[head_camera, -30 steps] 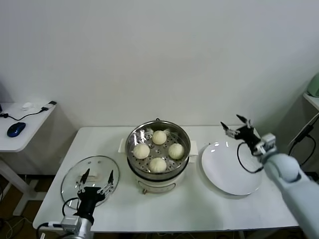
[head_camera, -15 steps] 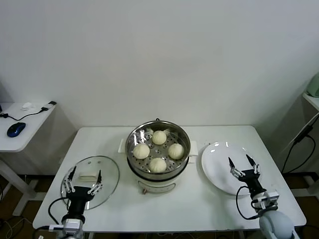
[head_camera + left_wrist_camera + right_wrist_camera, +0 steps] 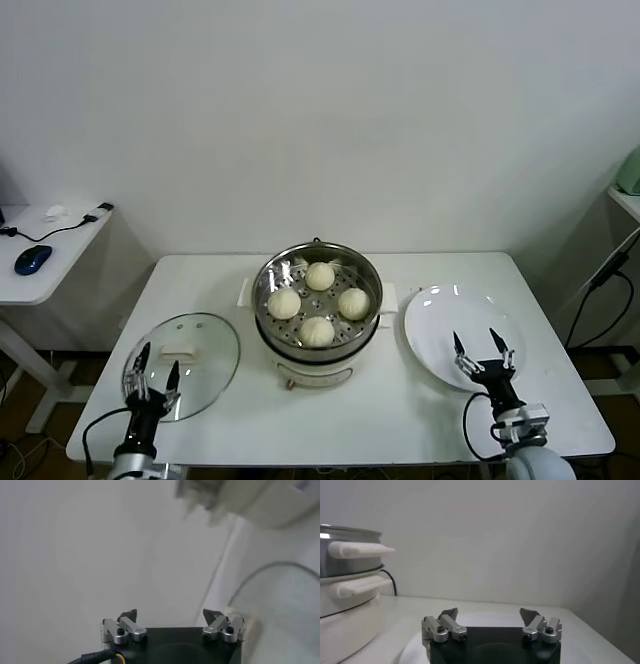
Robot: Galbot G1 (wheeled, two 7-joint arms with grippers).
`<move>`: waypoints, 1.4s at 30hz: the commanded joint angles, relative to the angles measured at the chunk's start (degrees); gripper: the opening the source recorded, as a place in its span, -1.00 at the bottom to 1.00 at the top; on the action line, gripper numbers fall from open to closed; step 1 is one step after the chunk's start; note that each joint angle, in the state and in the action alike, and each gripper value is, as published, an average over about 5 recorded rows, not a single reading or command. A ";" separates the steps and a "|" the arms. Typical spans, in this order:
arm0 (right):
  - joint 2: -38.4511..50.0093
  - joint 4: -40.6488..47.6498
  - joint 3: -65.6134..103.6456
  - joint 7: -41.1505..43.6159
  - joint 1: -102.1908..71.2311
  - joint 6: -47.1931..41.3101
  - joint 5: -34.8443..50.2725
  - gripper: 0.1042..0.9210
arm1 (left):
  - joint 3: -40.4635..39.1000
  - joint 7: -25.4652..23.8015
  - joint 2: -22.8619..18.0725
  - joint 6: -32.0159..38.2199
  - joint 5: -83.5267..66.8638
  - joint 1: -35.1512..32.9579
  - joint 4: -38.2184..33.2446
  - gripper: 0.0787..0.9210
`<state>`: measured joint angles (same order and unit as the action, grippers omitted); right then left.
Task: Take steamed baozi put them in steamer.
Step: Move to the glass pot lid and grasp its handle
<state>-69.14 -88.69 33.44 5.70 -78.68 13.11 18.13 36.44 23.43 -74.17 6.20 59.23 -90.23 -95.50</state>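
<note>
Plainly, as things lie:

Tabletop: the long white tabletop (image 3: 420,420) carries everything, the steamer in the middle.
Steamer: round shiny steel steamer (image 3: 317,310) on a cream-white electric base; its side handles show in the right wrist view (image 3: 350,575), which the head view gives only from above.
Plate: flat white plate (image 3: 440,330) to the steamer's right, bare.
Lid: round glass lid (image 3: 195,350) with a cream handle, lying flat to the steamer's left.
Baozi: four smooth pale cream-white steamed baozi (image 3: 317,330) sit in the perforated basket, near each other.
Progress: loading looks finished (no bun left on the plate); only the lid is off.
Right pincer (image 3: 482,356): low at the plate's near edge, spread wide, holding nothing.
Left pincer (image 3: 152,375): raised over the lid's near edge, spread wide and bare; its wrist view shows mostly blank wall.
</note>
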 commanded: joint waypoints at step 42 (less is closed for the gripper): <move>-4.33 -0.54 1.02 -0.50 -0.89 -0.29 -4.83 0.76 | -2.66 1.76 0.77 -5.08 14.43 14.47 18.70 -0.23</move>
<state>-73.27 -89.22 34.46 5.43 -79.74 12.95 13.69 33.98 25.54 -73.15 1.33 73.77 -76.37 -77.68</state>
